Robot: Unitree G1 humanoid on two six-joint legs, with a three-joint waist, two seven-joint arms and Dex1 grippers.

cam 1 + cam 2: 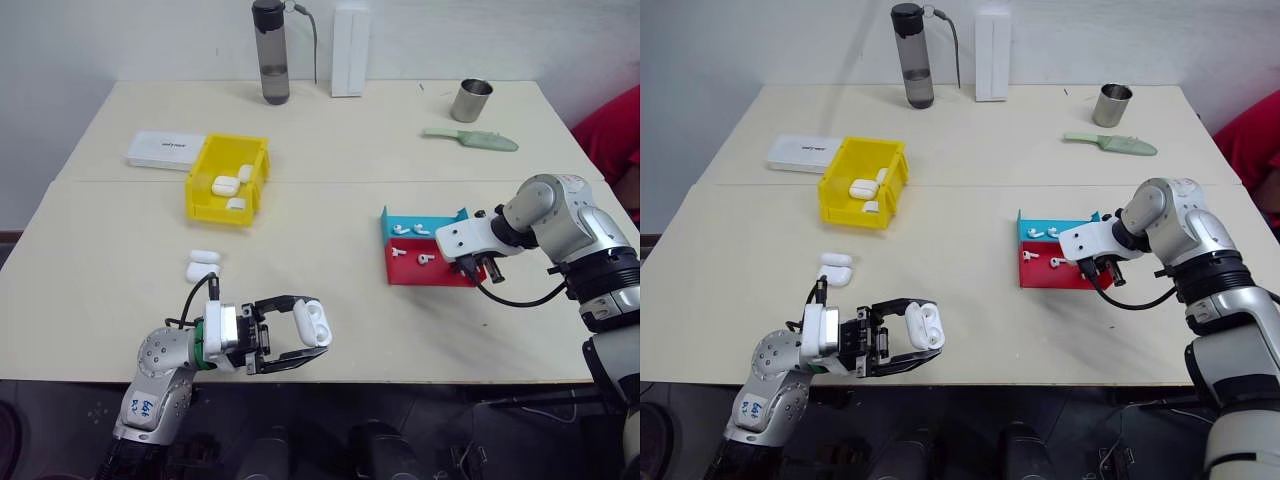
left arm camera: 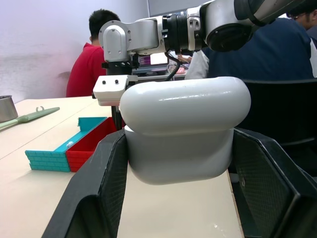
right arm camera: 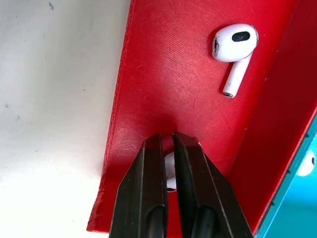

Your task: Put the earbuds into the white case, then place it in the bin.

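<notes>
Left gripper (image 1: 300,345): clamped on a small glossy white pebble-shaped case (image 1: 313,322) with its lid flipped up, held well above the near table edge, probably presented to receive earbuds.
Right gripper (image 3: 167,148): pointed down into the red half of the shallow red and blue tray (image 1: 400,268), black fingers nearly together around a tiny white earbud (image 3: 170,176), seemingly a pick.
Second earbud (image 3: 234,47): lay loose on the red floor.
Yellow plastic bin (image 1: 200,190): well apart, already holding cases.
Hidden: the pinched earbud mostly covered by fingers; firmness of grip unclear.
</notes>
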